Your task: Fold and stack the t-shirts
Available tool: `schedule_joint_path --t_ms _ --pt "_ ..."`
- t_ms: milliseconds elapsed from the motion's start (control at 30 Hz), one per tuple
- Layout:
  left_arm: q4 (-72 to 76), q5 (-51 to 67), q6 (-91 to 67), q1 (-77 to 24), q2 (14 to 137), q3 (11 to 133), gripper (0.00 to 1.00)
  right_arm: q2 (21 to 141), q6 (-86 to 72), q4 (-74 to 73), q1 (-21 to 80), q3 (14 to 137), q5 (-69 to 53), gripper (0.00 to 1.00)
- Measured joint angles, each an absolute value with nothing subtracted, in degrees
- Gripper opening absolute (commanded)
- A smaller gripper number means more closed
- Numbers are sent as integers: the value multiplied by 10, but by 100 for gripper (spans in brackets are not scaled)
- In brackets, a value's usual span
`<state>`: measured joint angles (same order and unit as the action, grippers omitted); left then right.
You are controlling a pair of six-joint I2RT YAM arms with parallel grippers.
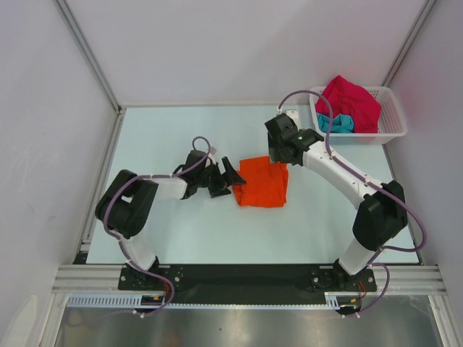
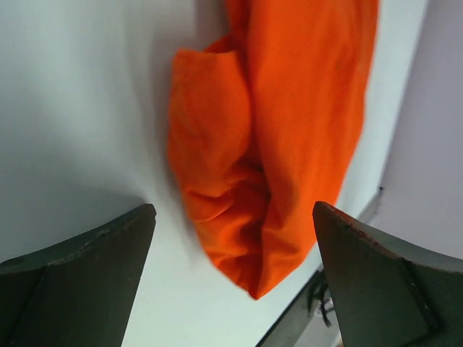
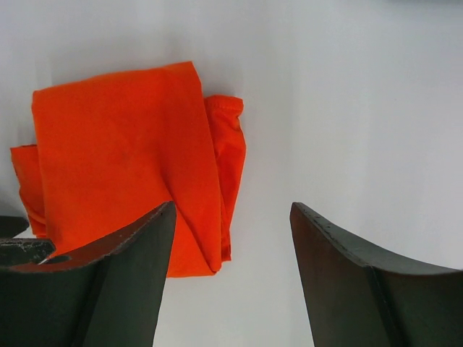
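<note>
The left arm (image 1: 137, 201) is bent low and extended rightward, and the left gripper (image 2: 233, 210) is held with jaws spread wide. The right arm (image 1: 346, 176) is extended forward and leftward, and the right gripper (image 3: 233, 207) is likewise held open.

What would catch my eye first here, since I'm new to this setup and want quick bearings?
A bright orange t-shirt, folded into a rough rectangle, lies in the middle of the table between the open left gripper and the open right gripper. At the far right corner, a white basket holds a crimson-pink t-shirt and a teal one.
</note>
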<state>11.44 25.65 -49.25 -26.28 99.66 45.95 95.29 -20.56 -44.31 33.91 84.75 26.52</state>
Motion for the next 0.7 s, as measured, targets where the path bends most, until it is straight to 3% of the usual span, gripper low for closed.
schedule_joint_path --t_ms 400,500,567,600,633,700 --pt "366 353 -591 -276 1091 428 100 949 -209 -458 339 846 276 70" --pt "389 359 -606 -281 1107 434 91 950 -209 -465 341 849 278 70" --pt "404 360 -616 -288 1119 437 66 950 -210 -470 341 855 279 70" --pt "411 360 -620 -292 1124 437 47 950 -210 -473 342 859 280 70" --pt "413 359 -624 -295 1131 437 8 950 -210 -475 342 862 281 70" --pt "408 357 -630 -301 1152 438 3 950 -212 -480 344 868 281 70"
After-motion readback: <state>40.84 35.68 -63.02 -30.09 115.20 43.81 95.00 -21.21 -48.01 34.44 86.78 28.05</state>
